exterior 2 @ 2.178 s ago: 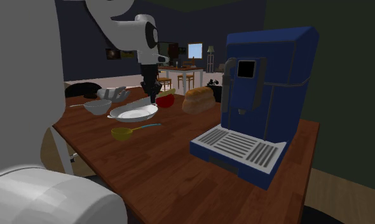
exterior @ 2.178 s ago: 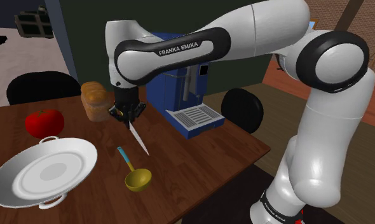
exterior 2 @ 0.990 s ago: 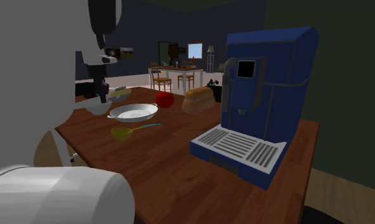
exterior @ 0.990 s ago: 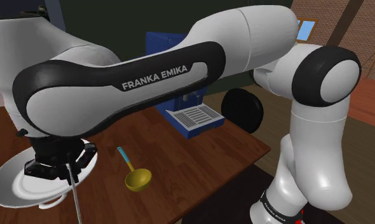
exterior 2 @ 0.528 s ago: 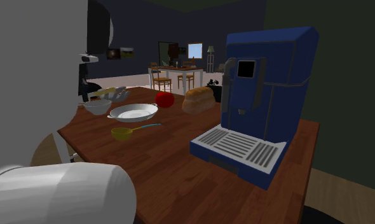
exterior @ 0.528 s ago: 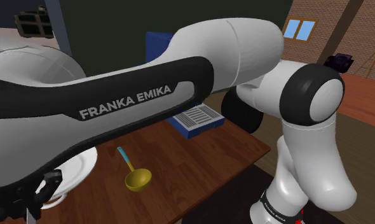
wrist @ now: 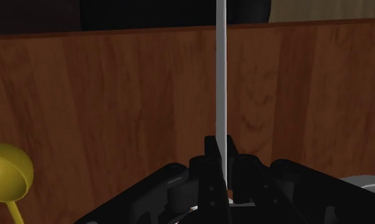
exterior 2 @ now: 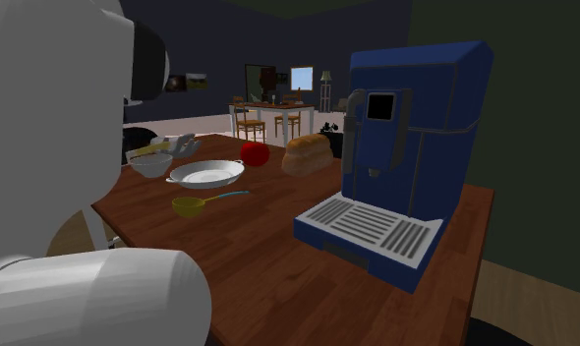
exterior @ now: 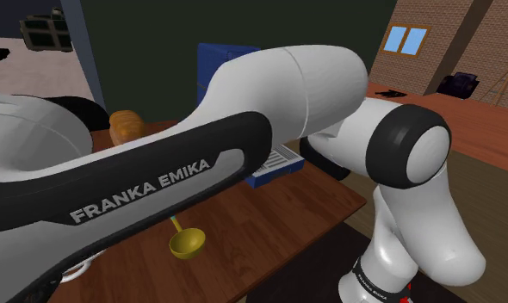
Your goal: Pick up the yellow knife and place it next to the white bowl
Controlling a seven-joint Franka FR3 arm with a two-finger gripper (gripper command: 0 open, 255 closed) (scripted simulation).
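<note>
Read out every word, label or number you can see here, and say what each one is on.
"FRANKA EMIKA": white letters on the arm's black link, in the shoulder view.
Small white lettering on the arm's base: too small to read.
Coffee machine's screen: no readable text.

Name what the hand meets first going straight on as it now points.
Likely the bare wooden table, though depth is unclear; the knife clasped in the hand sticks out ahead, so its blade would touch first.

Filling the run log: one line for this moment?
hand: shut on thin grey-bladed knife | under hand: brown wooden table, yellow ladle nearby | small white bowl: on table | place: not done
</note>
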